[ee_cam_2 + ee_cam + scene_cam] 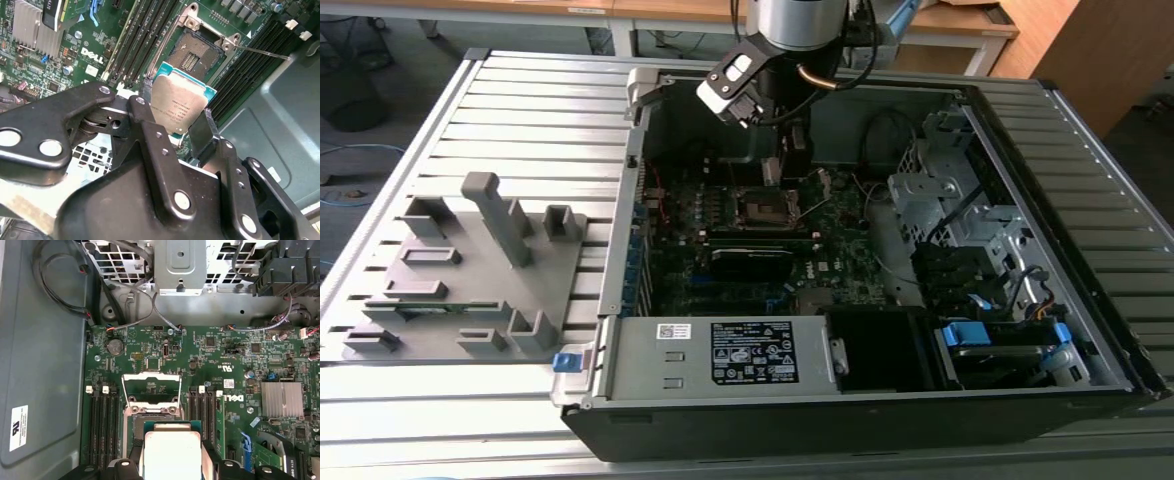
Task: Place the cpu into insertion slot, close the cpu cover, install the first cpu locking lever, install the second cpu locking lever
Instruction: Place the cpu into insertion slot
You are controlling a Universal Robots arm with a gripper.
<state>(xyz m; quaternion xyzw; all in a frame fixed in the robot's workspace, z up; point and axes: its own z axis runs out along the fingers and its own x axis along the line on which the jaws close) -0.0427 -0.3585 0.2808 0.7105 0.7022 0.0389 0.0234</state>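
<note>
I have the hand [175, 114] pinching the cpu [181, 104] by two opposite edges, one black finger [145, 117] on each side, the silver-grey top facing the camera in both wrist views. The chip is not seated: it hangs in the grip above the motherboard [235, 355], with the insertion slot [197, 54] just past the fingertips, its dark centre bare. In the first wrist view the cpu [170, 450] sits between the fingers of the hand [172, 462], and directly beyond it is the open insertion slot [150, 422]. Beyond that the cpu cover [151, 376] is swung up and back, its square window showing board through it. A thin metal lever [265, 52] sticks out free to one side of the socket. Black memory slots [102, 420] flank the socket on both sides of the hand. From the exterior view, the hand [774, 160] reaches down inside the open computer case [1014, 160], poised over the insertion slot [765, 207] but apart from it. The case lies on the slatted tabletop [520, 100], with a grey fixture tray [467, 260] beside it, well away from the hand.
</note>
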